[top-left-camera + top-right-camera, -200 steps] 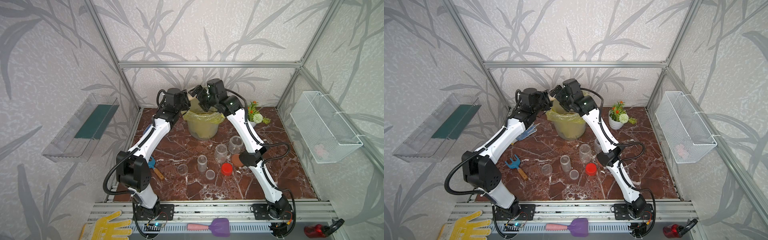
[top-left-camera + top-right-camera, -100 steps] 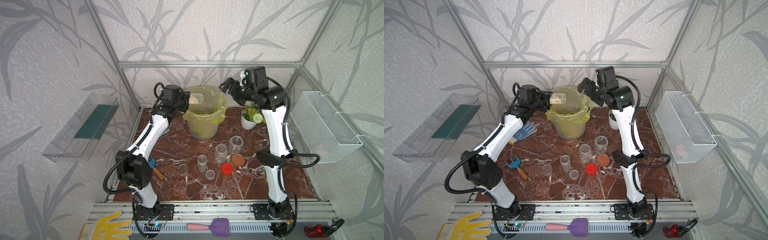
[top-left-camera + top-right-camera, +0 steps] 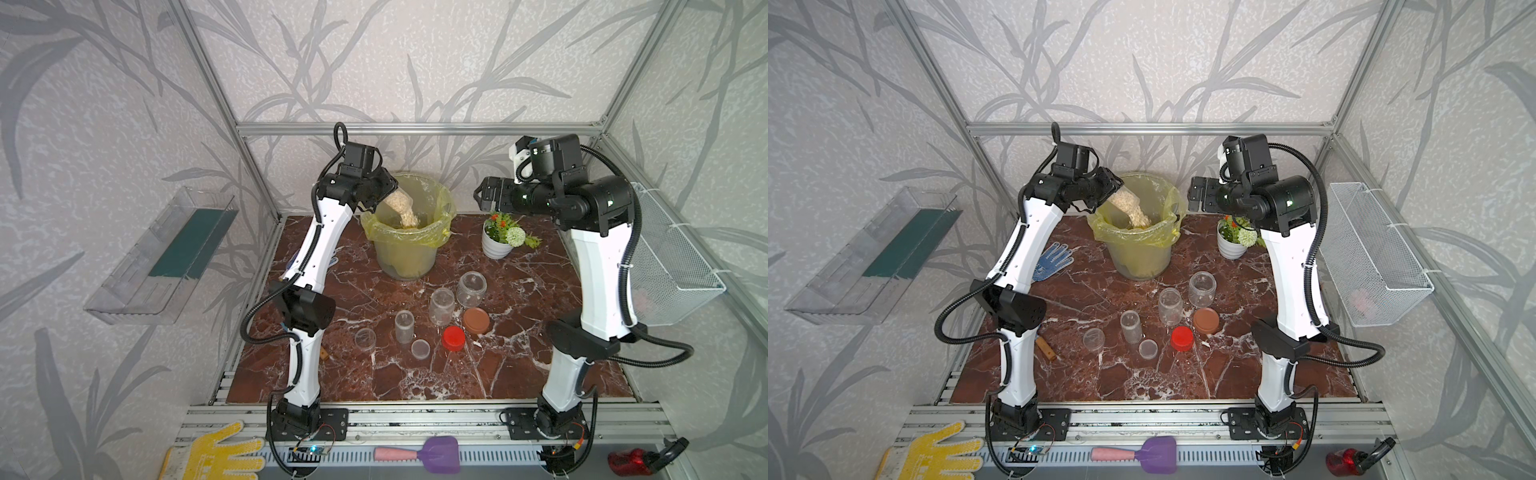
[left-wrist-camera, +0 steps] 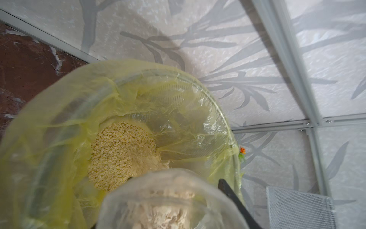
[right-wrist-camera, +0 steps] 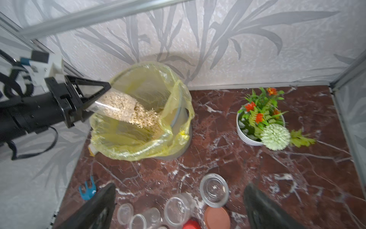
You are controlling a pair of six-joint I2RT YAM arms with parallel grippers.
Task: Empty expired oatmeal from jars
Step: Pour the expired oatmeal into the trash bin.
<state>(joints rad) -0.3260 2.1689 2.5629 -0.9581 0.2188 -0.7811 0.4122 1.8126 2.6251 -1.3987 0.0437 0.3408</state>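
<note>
My left gripper [image 3: 385, 194] [image 3: 1109, 192] is shut on a clear jar [image 3: 397, 203] [image 3: 1124, 203] [image 5: 113, 107], tipped mouth-down over the bin [image 3: 405, 249] lined with a yellow bag. Pale oatmeal [image 3: 409, 218] [image 5: 145, 117] streams from it onto a heap of oatmeal [image 4: 122, 154] in the bag. The left wrist view shows the jar [image 4: 170, 200] up close, with one finger [image 4: 235, 198] beside it. My right gripper [image 3: 482, 195] [image 5: 180, 186] stands open and empty, raised right of the bin. Three empty jars [image 3: 404, 326] [image 3: 441, 305] [image 3: 471, 289] stand upright mid-table.
A red lid [image 3: 453, 338], a brown lid [image 3: 476, 321] and two clear lids [image 3: 365, 338] [image 3: 420, 348] lie by the jars. A white flower pot [image 3: 496, 245] stands below my right gripper. A blue glove [image 3: 1052, 259] lies left of the bin; a wire basket [image 3: 673, 266] hangs right.
My right gripper has left the jar at the bin and swung up and to the right. My left gripper has tipped the jar downward, and oatmeal now pours out.
</note>
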